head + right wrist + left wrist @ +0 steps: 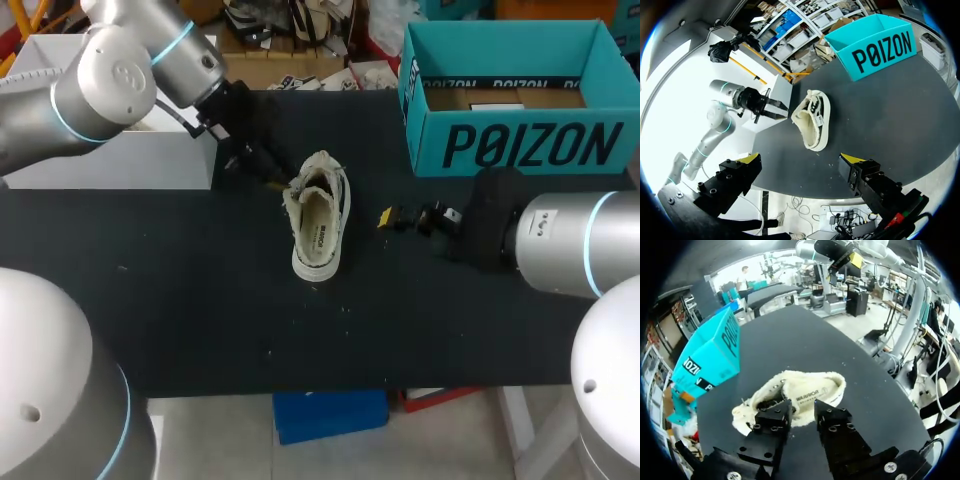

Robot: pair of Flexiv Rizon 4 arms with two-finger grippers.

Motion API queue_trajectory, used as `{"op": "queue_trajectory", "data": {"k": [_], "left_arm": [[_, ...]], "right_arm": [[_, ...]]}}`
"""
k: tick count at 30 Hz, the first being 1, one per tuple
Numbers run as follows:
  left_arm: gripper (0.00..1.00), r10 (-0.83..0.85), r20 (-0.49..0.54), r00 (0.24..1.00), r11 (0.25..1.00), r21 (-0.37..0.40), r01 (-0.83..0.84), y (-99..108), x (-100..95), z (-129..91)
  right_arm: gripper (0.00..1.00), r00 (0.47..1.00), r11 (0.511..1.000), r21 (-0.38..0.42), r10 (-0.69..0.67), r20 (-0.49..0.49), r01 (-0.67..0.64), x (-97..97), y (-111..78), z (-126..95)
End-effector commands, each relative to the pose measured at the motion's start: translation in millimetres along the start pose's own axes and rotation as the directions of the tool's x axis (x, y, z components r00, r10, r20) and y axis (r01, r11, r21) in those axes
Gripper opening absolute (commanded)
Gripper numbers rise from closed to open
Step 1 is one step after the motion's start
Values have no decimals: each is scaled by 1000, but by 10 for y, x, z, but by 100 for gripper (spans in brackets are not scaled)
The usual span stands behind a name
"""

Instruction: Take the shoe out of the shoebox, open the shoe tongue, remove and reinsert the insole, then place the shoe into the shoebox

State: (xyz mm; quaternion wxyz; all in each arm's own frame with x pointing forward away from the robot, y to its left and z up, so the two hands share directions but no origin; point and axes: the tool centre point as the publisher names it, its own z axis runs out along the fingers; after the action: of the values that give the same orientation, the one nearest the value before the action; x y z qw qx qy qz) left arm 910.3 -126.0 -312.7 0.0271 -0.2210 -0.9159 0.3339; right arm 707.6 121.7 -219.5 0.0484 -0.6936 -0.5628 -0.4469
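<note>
The shoe was cream-white, with dark markings along one side. Its insole was cream with dark print. The shoebox was teal with black lettering and had a brown floor inside. The table was black with pale specks. The left arm and right arm were silver-grey with light blue rings. The right gripper was black with yellow tips. The left gripper showed black fingers.

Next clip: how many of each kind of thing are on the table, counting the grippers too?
shoe: 1
shoebox: 1
grippers: 2, the left gripper and the right gripper
Total: 4
</note>
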Motion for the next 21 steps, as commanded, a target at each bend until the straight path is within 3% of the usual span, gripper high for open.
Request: {"op": "queue_trajectory", "data": {"k": [1, 4, 21], "left_arm": [[100, -60, 19, 998, 996, -71, 61, -83, 123, -160], [100, -46, 27, 999, 995, -86, 49, -110, 175, -267], [100, -46, 27, 999, 995, -86, 49, -110, 175, -267]], "right_arm": [[100, 1000, 1000, -9, 2, -1, -2, -2, -30, 14], [100, 1000, 1000, -9, 2, -1, -2, -2, -30, 14], [100, 1000, 1000, -9, 2, -1, -2, -2, -30, 14]]}}
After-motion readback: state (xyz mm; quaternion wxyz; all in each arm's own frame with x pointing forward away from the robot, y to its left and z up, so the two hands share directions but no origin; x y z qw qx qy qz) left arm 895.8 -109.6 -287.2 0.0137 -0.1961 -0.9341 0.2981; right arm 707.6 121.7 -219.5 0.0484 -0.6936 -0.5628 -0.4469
